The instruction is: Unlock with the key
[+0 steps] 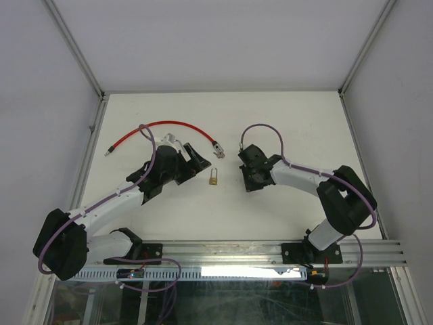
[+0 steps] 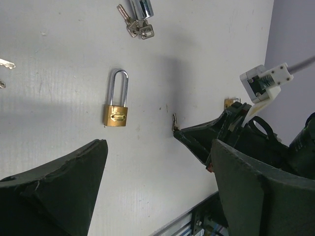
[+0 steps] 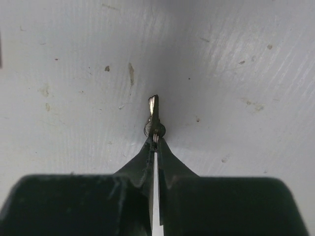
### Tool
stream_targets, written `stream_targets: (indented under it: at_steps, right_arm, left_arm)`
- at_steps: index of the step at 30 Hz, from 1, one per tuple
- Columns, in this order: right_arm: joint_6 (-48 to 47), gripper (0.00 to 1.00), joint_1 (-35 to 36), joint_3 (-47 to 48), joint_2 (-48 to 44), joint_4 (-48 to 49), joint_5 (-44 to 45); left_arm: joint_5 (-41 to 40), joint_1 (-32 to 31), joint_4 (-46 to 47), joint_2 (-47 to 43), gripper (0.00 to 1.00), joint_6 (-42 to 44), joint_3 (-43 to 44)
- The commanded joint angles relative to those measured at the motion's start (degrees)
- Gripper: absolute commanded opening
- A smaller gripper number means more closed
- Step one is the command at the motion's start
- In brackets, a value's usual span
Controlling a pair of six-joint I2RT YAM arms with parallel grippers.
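Nearest to us, the two arm bases are bolted to an aluminium rail (image 1: 230, 254) at the table's front edge. From there both arms reach inward over the white table (image 1: 284, 122).

The left gripper (image 2: 158, 147) hovers with its jaws spread wide and nothing between them. Its two dark fingers (image 2: 59, 191) frame the bottom corners of its wrist view.

The right gripper (image 3: 155, 140) has its fingers pinched together on a small silver key (image 3: 154, 110). It holds the key by the head, with the blade sticking out past the fingertips toward the table. We cannot tell whether the tip touches the surface.

Between the two grippers lies the brass padlock (image 2: 116, 114), flat on the table and touched by neither of them. Both legs of its steel shackle sit in the body, and the shackle points away from the arm bases. In the top view the held key is near the padlock, to its right, with bare table between them.

Just beyond the padlock lies a small bunch of keys (image 2: 139, 28) at a metal cable end. From that end a red cable (image 1: 162, 124) arcs across the far side of the table to a second metal end at the left.
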Motion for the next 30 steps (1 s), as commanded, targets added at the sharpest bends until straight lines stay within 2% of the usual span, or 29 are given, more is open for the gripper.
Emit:
stream_targets:
  at_steps: [1, 12, 18, 30]
  right_arm:
    - [-0.9, 0.00, 0.3, -2.3, -4.2, 6.1, -2.0]
    - [-2.4, 0.00, 0.7, -7.4, -12.5, 21.3, -6.3]
    - [-3.9, 0.00, 3.9, -10.7, -16.6, 31.3, -5.3]
    - [-3.2, 0.00, 9.4, -17.3, -20.6, 50.6, -2.0]
  left_arm:
    - [4.1, 0.7, 5.0, -1.2, 0.88, -0.2, -0.4]
    - [11.3, 0.7, 13.1, 0.5, 0.80, -1.2, -2.2]
    - [15.5, 0.7, 17.9, 3.6, 0.70, -2.6, -2.4]
    - [14.9, 0.7, 22.9, 5.7, 0.50, -4.3, -2.8]
